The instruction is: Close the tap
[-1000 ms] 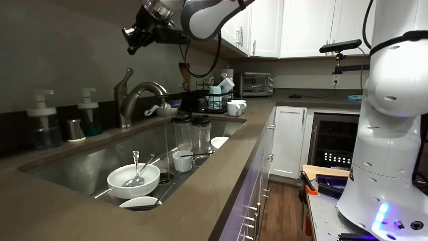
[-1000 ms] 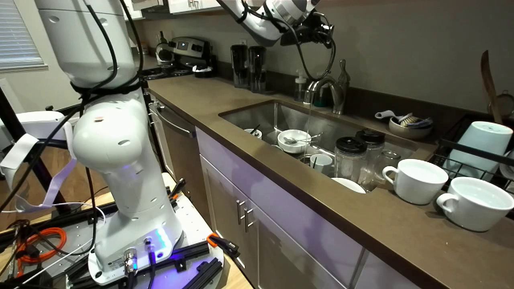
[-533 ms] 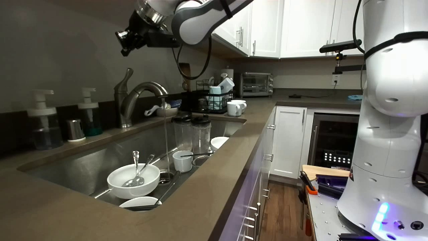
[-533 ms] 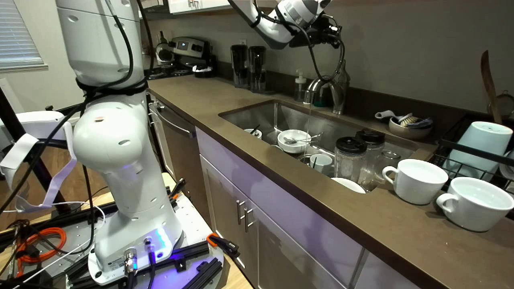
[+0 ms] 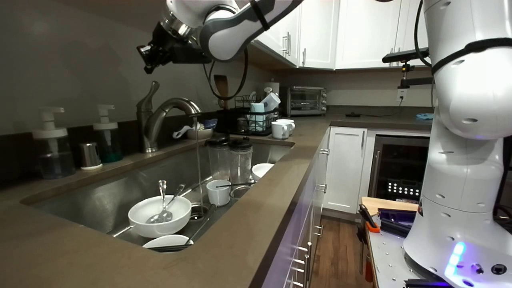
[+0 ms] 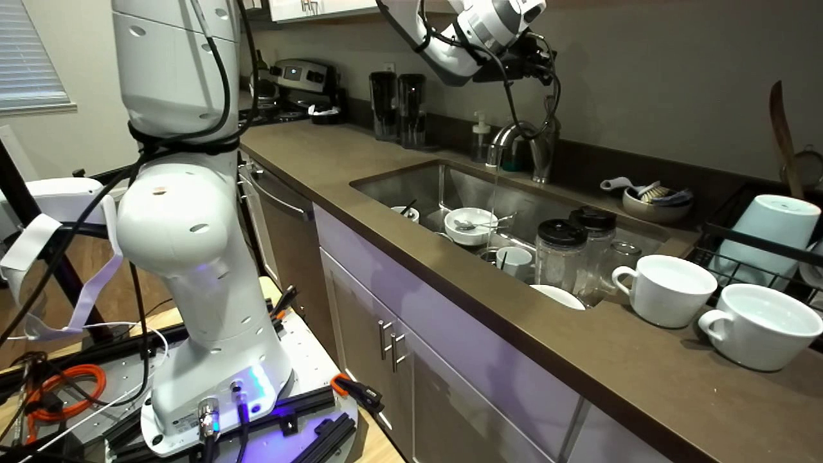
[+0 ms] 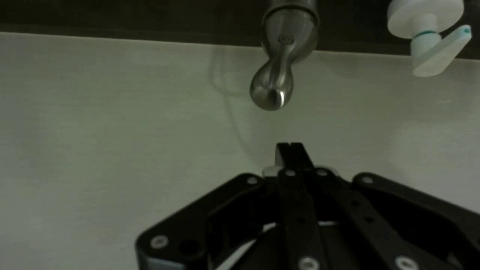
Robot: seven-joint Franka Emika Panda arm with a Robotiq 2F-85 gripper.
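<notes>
- Brushed-steel gooseneck faucet [image 5: 154,125], left in an exterior view, pouring a thin water stream [image 5: 199,160].
- Smooth bulb-ended lever [image 7: 276,77], upper centre of the wrist view; in an exterior view a black cable [image 6: 510,96] partly hides it.
- Black claw [image 7: 289,145], lower right of the wrist view, fingers pressed together.
- Plastic pump dispenser [image 7: 427,47], cut off, upper right there.
</notes>
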